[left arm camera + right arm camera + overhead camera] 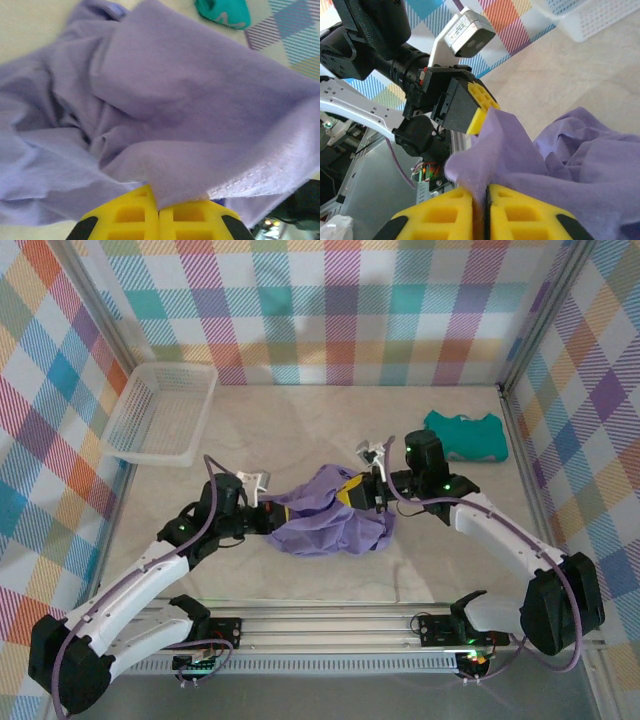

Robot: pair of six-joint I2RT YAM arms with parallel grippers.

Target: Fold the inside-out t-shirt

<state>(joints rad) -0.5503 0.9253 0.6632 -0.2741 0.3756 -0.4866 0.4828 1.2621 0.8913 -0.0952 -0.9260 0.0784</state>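
Closest in: right gripper (480, 200), yellow ribbed fingers slightly open around edge of crumpled lavender-purple cotton t-shirt (330, 525). Left gripper (159, 202) clamped on stitched hem of same shirt. Shirt bunched in heap at centre of beige tabletop (300, 420), between the two grippers, which face each other across it. White plastic mesh basket (150, 456) at far left, well apart from shirt, bare floor showing. Small teal-green folded garment (465, 435) on table at far right, outside basket.
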